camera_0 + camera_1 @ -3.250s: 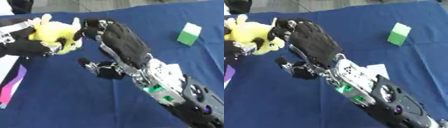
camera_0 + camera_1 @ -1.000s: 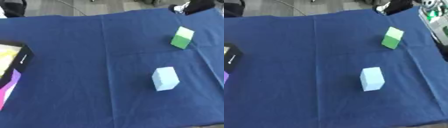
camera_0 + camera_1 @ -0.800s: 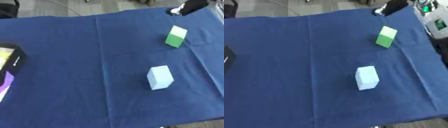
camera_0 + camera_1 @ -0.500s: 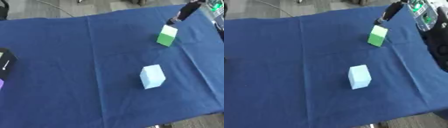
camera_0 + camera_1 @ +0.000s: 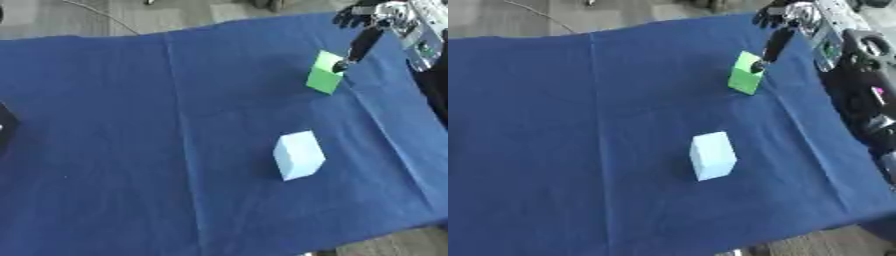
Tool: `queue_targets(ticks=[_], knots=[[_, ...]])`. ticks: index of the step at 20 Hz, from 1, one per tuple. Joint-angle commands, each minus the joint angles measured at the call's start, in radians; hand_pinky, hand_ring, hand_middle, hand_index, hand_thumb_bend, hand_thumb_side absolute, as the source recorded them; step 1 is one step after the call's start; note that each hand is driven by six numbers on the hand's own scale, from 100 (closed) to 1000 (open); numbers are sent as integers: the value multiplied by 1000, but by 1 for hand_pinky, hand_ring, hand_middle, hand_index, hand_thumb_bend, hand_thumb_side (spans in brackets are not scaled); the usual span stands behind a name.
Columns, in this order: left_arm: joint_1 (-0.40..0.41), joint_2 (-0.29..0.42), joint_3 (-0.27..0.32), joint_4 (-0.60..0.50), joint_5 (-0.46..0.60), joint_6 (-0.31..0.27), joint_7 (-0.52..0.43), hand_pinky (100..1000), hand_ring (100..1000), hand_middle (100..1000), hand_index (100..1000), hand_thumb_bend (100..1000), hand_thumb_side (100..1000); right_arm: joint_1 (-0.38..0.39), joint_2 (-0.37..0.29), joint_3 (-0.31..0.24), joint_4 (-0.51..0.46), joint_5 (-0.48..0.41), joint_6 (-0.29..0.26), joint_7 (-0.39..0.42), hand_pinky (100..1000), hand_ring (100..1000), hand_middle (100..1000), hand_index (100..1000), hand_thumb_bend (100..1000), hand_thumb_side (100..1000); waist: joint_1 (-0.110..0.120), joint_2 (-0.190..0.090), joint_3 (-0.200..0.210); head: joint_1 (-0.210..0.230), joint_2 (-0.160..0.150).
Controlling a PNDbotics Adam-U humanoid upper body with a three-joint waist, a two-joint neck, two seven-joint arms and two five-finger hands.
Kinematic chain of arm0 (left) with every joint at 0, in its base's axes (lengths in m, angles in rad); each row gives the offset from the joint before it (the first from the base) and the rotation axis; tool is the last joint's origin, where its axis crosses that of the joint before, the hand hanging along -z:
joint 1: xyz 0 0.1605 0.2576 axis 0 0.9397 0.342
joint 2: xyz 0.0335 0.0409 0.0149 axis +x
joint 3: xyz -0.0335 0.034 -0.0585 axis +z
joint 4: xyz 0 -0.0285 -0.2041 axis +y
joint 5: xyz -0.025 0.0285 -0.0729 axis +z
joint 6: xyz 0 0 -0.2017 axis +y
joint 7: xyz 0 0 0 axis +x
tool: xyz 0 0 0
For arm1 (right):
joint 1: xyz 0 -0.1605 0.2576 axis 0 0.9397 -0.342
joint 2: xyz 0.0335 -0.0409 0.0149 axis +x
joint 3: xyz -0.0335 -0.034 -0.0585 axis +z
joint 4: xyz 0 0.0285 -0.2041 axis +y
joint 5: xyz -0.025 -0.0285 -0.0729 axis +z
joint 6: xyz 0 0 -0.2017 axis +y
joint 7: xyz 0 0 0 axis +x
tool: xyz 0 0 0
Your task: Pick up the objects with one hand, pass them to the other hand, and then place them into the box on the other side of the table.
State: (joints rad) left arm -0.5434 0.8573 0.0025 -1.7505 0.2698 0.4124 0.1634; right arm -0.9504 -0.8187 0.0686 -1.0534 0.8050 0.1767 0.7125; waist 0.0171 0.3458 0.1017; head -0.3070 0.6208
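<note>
Up top, one straight finger of the right hand touches the green block's upper edge, the others stretched out, grasping nothing. Nearer, a pale blue block stands on the creased blue cloth; a black box corner shows at left

1. Green block: upright, slightly tilted, far right part of the blue cloth.
2. Pale blue block: standing, turned askew, nearer the front edge, well apart from the green one.
3. Box: only a dark corner shows at the left edge.
</note>
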Motion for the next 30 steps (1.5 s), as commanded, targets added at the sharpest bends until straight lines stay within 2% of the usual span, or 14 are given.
queue_targets(ticks=[1, 9, 17, 19, 22, 23, 24, 26, 28, 30], knots=[[9, 17, 14, -66, 88, -14, 109, 800, 828, 675, 839, 330, 889, -17, -20, -22, 13, -33, 10, -7, 914, 912, 863, 948, 619, 198, -1, -15, 2, -5, -15], [40, -1, 17, -139, 150, -10, 186, 793, 823, 657, 831, 323, 887, 9, -14, -25, 65, 24, 65, -112, 907, 910, 851, 951, 630, 218, 5, 3, 18, -13, -26], [53, -4, 26, -175, 156, -15, 196, 792, 822, 645, 822, 317, 891, 19, -7, -40, 118, 88, 89, -144, 905, 908, 838, 941, 585, 239, 8, 21, 33, -24, -41], [54, -4, 29, -176, 156, -14, 199, 790, 821, 641, 820, 311, 889, 20, -4, -42, 125, 89, 93, -151, 901, 899, 825, 926, 551, 236, 8, 23, 35, -24, -42], [57, -4, 31, -177, 159, -10, 200, 791, 821, 639, 817, 306, 890, 19, 2, -47, 124, 63, 107, -168, 886, 874, 755, 861, 484, 190, 10, 22, 35, -21, -40], [59, -3, 31, -176, 159, -9, 201, 790, 818, 635, 814, 298, 886, 17, 4, -49, 115, 42, 113, -176, 874, 852, 665, 789, 456, 138, 10, 21, 34, -20, -36], [60, -3, 32, -176, 158, -7, 203, 789, 817, 633, 814, 294, 885, 16, 3, -47, 101, 17, 118, -183, 870, 846, 629, 758, 429, 117, 10, 19, 33, -18, -33], [64, -3, 32, -175, 158, -4, 205, 788, 816, 633, 813, 289, 886, 18, -2, -39, 63, -38, 128, -193, 860, 824, 584, 710, 327, 100, 11, 15, 30, -15, -28], [67, -3, 31, -173, 158, -1, 207, 786, 819, 645, 823, 283, 886, 20, -9, -32, 21, -81, 145, -205, 848, 805, 558, 672, 188, 100, 10, 10, 27, -13, -25], [68, -3, 29, -171, 157, 0, 208, 786, 824, 659, 829, 280, 886, 21, -17, -30, -24, -112, 175, -226, 842, 792, 545, 655, 149, 100, 10, 5, 24, -9, -22]])
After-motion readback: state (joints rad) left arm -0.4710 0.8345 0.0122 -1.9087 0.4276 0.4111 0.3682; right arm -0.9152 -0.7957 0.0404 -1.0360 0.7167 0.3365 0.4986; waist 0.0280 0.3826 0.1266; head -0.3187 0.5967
